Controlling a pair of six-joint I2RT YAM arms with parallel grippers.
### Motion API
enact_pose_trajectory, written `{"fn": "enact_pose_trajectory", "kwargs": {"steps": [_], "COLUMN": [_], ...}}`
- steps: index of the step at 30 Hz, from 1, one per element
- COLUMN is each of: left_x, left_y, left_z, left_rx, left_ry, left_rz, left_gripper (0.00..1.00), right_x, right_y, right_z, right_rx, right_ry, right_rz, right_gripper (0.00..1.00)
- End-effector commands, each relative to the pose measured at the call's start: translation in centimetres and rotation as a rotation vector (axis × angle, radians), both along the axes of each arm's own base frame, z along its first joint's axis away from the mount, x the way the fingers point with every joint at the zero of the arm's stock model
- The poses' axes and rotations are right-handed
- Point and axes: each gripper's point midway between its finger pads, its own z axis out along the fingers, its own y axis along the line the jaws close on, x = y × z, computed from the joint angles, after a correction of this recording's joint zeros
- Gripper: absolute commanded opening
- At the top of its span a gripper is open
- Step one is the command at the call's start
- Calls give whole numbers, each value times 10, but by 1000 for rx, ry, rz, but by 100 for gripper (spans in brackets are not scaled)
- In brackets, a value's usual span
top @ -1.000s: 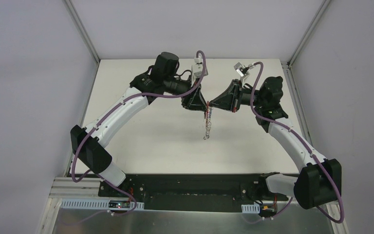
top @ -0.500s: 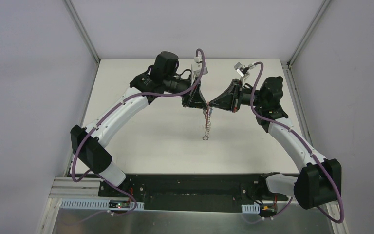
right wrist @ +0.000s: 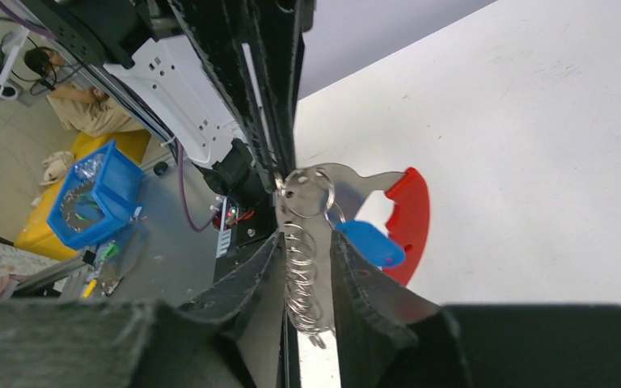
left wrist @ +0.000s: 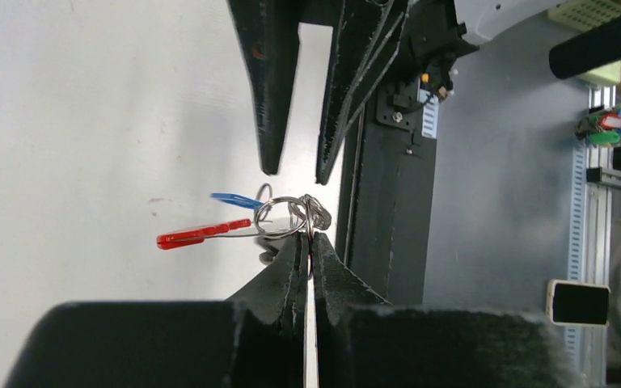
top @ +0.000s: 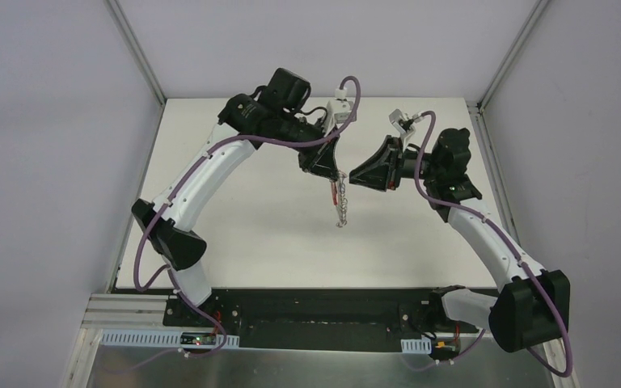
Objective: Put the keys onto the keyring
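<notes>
My left gripper is shut on a ring at the top of the keyring, which hangs down from it above the table. In the left wrist view the shut tips pinch the silvery rings, with the red band and the blue key sticking out left. My right gripper is open just to the right. In its wrist view the ring chain hangs between the spread fingers, beside the blue key, the red band and a flat silver piece, perhaps the silver key.
The white table lies under both grippers, walled by grey panels at left, right and back. The black base rail runs along the near edge. The right gripper's open fingers point at my left gripper's tips.
The right gripper has opened. The left arm has raised its elbow, and the keyring now hangs from the left gripper alone.
</notes>
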Motion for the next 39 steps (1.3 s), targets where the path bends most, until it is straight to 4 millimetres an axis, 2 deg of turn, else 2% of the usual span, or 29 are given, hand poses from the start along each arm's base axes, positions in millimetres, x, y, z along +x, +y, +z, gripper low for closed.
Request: {"fn": "enact_pose_trajectory", "kwargs": {"steps": [1,7,18,33,39], "left_x": [-35,-45,-47,-47,-45], "left_y": [24,13,-3,-7,-8], "left_z": [-12,-10,-11,-18,-18], "left_rx": [178,167,139,144,142], "left_ry": [45,71,125,157,154], "left_rz": [-86,-132,-144,-151,-148], "left_gripper": [0,0,0,0,0], "right_x": [-14,-27,-45,-46,-48], "right_y": [-4,-1,10,16,19], "right_z": [14,15,12,11,4], "right_rx": [-10,-8,-17,-22,-27], "right_ry": [-140,-154,-152,-159,-144], "right_rz": [53,107,180,198,209], "right_gripper": [34,44,45,32,26]}}
